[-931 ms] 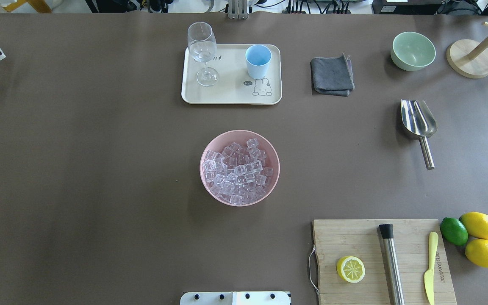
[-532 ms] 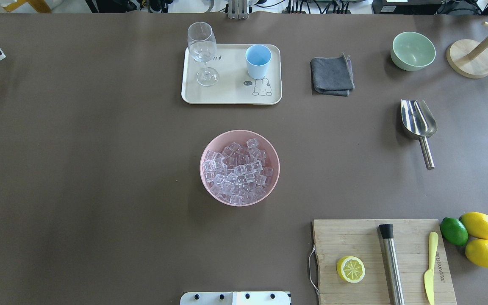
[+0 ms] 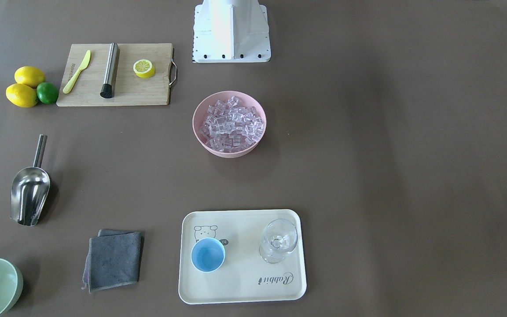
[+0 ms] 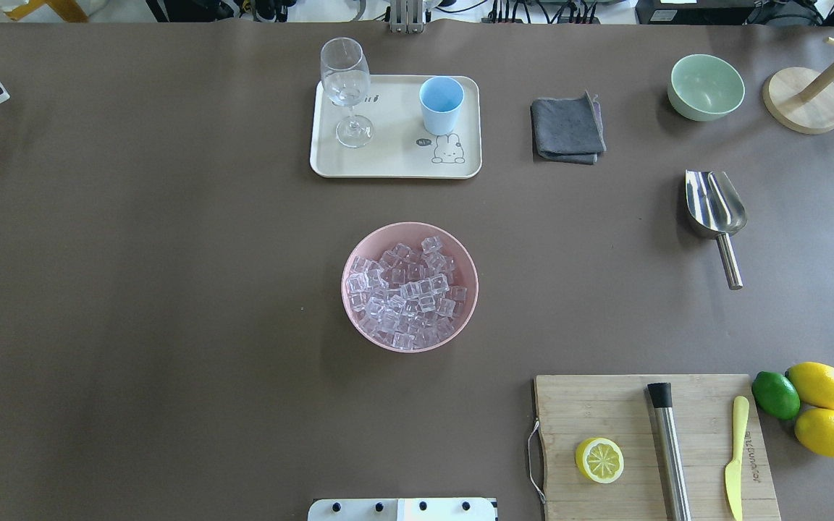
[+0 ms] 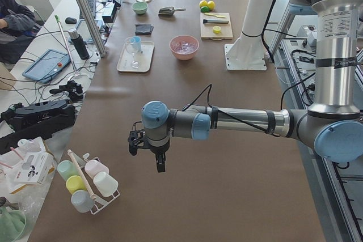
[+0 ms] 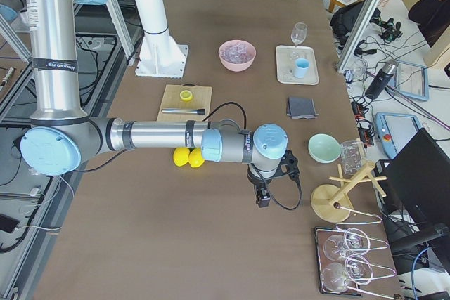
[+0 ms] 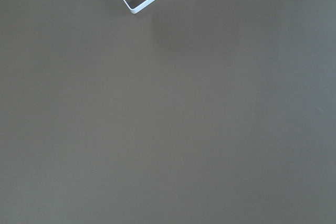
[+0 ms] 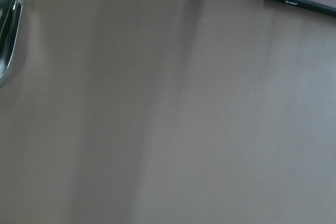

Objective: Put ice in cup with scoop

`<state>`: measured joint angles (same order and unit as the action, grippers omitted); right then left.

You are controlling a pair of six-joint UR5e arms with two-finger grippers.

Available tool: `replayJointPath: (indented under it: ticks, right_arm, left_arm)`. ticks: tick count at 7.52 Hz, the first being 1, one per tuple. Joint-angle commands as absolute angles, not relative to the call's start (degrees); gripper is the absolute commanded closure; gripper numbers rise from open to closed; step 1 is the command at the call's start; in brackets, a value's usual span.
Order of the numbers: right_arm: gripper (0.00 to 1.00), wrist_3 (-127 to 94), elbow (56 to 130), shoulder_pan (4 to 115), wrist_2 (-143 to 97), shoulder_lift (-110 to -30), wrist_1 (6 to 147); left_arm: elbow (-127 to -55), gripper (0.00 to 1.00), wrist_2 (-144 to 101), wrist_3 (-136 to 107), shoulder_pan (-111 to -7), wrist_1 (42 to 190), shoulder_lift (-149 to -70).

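Found the scoop lying flat on the desk on the robot's right side, trough toward the far edge, handle toward the robot, well apart from both arms. Located the ice heaped in a pink bowl at mid-desk, well apart from the scoop. Located the cup upright on a cream tray beyond the bowl, near a clear stemmed glass on the same tray, with plain blue showing inside.

Recorded a folded grey cloth between the tray and a pale-green bowl. Recorded a wooden board at the near right carrying a lemon half, a steel cylinder and a yellow knife.

Sighted the left fingers pointing down over bare desk at the robot's left end, near a rack of cups. Seen from the side camera only; cannot tell whether spread or pressed together. Sighted the right fingers pointing down over the desk at the right end, near a wooden stand. Same limitation: cannot tell the state.
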<state>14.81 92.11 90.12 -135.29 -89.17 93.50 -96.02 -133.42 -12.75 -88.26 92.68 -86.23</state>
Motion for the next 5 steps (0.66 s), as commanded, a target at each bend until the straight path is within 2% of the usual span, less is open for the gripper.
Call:
replayJointPath:
  ticks: [1, 5]
  right_arm:
    - [0.00, 14.50, 92.02, 89.74, -135.26, -88.77, 93.43]
    - [0.00, 8.49, 93.60, 84.49, -135.88, -86.58, 92.90]
  left_arm:
    - [-96.50, 0.02, -133.42, -12.74, -88.24, 92.72, -86.40]
    - [-96.51, 0.02, -133.42, -12.22, -88.07, 92.72, -86.92]
